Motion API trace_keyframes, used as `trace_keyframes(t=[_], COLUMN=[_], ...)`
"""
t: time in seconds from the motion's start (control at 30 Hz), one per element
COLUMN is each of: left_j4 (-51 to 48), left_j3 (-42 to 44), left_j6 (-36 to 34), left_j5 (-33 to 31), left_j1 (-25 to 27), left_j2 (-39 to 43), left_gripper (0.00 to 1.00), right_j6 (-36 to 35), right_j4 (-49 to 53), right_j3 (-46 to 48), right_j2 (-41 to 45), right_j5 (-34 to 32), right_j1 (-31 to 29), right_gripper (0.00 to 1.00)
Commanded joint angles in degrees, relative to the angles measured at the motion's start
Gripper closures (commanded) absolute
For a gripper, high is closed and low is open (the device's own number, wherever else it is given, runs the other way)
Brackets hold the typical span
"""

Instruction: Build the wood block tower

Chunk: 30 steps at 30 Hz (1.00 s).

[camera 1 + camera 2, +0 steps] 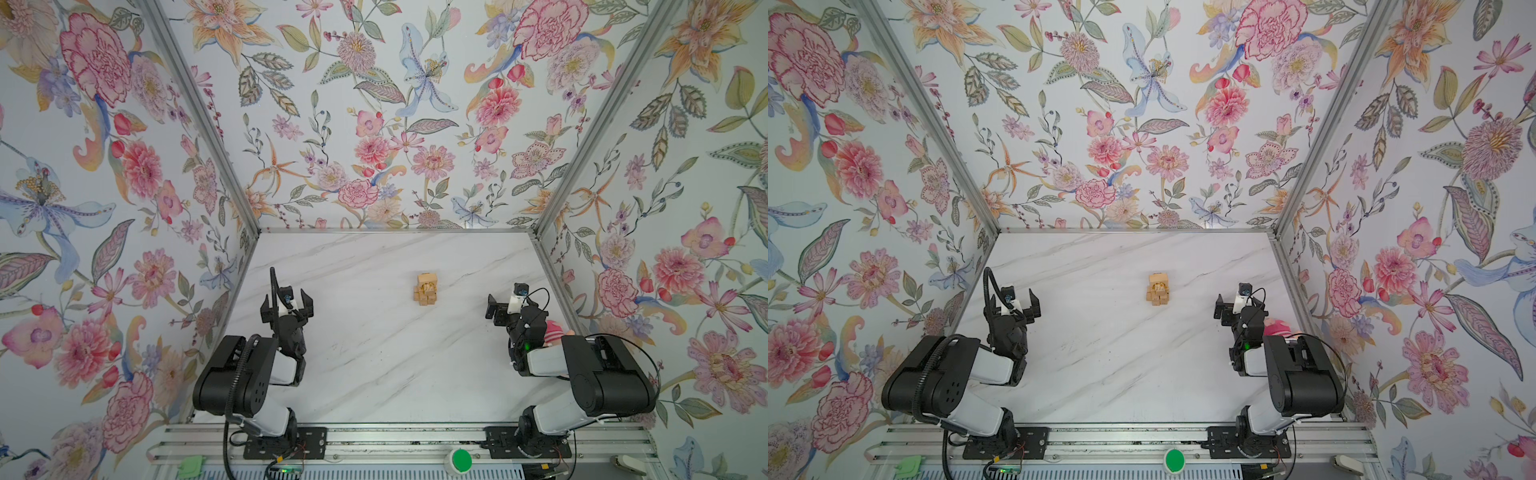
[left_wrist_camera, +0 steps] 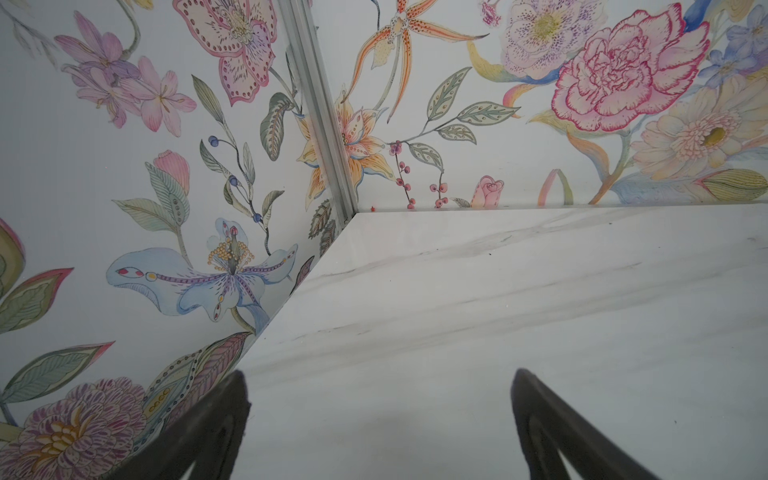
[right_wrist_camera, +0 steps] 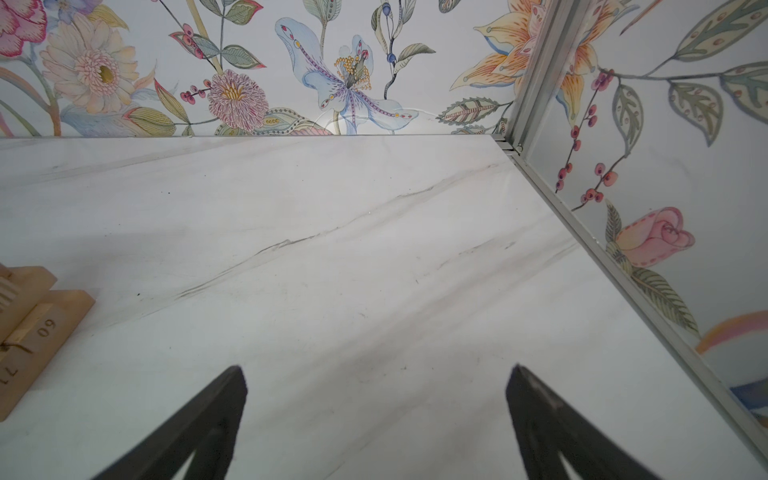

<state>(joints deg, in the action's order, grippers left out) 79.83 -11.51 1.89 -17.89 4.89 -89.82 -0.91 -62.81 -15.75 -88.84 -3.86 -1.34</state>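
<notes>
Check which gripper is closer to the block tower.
The right gripper: it sits nearer the tower than the left gripper, and only the right wrist view catches the wood blocks at its edge.

Your two top views look down from high over the near edge of the marble table point(image 1: 374, 365), nearly alike, showing all of it. Your left wrist camera sits low, facing the far left corner; your right one faces the far right corner and shares the tower point(image 3: 29, 324) with them
</notes>
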Motion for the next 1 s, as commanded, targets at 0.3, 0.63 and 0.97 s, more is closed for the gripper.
trace_keyframes(t=[0.3, 0.63, 0.97], left_j4=[0.54, 0.5, 0.49], left_j3=[-0.53, -0.53, -0.62], left_j6=[-2.05, -2.07, -2.07], left_j5=[6.09, 6.02, 6.02], left_j1=[0.01, 0.03, 0.06], left_j2=[-0.53, -0.53, -0.58], left_gripper=[0.01, 0.01, 0.01], right_j6=[-0.92, -0.88, -0.89], right_j4=[-0.3, -0.25, -0.32], right_j3=[-1.19, -1.21, -1.14], right_j2=[0.16, 0.16, 0.16], right_j5=[-1.08, -1.15, -1.15], right_j1=[-0.46, -0.42, -0.41], right_gripper=[0.01, 0.01, 0.01])
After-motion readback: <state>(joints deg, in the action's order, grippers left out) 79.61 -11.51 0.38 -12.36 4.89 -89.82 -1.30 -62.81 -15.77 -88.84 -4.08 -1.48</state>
